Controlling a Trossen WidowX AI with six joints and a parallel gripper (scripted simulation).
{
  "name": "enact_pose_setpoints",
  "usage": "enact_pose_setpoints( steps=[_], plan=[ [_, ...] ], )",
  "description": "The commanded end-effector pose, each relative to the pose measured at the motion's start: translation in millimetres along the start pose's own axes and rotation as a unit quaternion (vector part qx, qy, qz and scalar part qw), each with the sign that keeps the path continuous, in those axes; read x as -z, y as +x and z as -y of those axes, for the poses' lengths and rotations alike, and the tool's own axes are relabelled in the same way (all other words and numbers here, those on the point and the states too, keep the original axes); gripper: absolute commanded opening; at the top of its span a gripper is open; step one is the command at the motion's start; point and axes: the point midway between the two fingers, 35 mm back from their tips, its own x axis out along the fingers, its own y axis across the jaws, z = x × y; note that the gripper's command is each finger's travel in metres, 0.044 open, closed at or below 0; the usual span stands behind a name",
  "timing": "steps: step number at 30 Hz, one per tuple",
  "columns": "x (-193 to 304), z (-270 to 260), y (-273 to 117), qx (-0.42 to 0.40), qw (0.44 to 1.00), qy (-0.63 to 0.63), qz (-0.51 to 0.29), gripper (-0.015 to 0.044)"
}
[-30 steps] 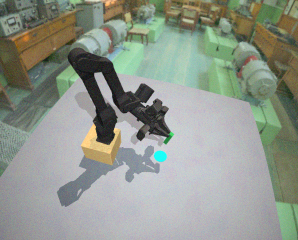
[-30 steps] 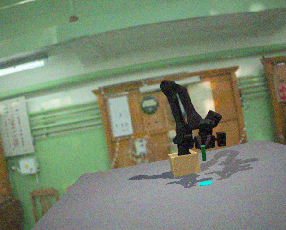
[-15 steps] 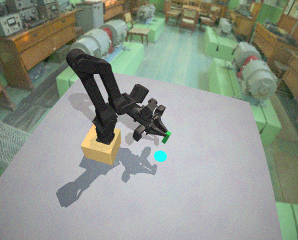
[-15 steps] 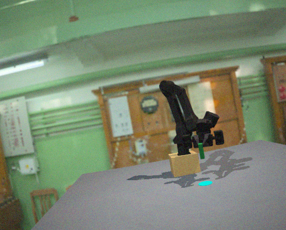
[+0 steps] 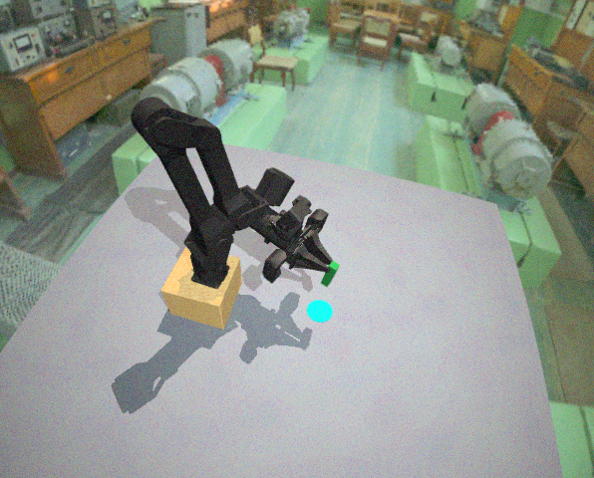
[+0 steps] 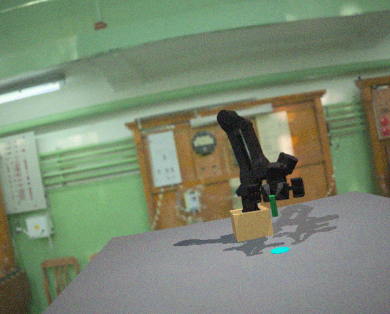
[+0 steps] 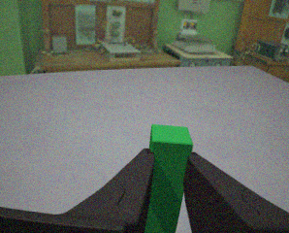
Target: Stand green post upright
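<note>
The green post [image 5: 329, 274] [image 6: 273, 207] [image 7: 169, 170] is held near its upper end, close to upright with a slight tilt, and hangs above the table. My gripper [image 5: 331, 267] [image 6: 272, 195] [image 7: 168, 159] is shut on it; in the wrist view a fingertip lies on each side of the post. The cyan circle [image 5: 319, 311] [image 6: 280, 250] lies flat on the table, with nothing standing on it. In the exterior view the post is above the circle and a little to its left. The circle is not seen in the wrist view.
The arm stands on a wooden block [image 5: 201, 300] [image 6: 252, 224] on the grey table [image 5: 416, 385] [image 6: 188, 280] [image 7: 62, 112]. Shadows of the arm fall on the table near the block and beside the circle. The table's far edge shows in the wrist view.
</note>
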Motion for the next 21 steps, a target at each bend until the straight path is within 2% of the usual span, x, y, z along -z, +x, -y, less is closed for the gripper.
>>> enact_pose_setpoints(
  steps=[1,21],
  plan=[
    [0,1,0,0.001,1.000,0.002,0.001,0.0023],
    [16,-7,4,0.006,1.000,0.004,0.000,0.0023]
  ],
)
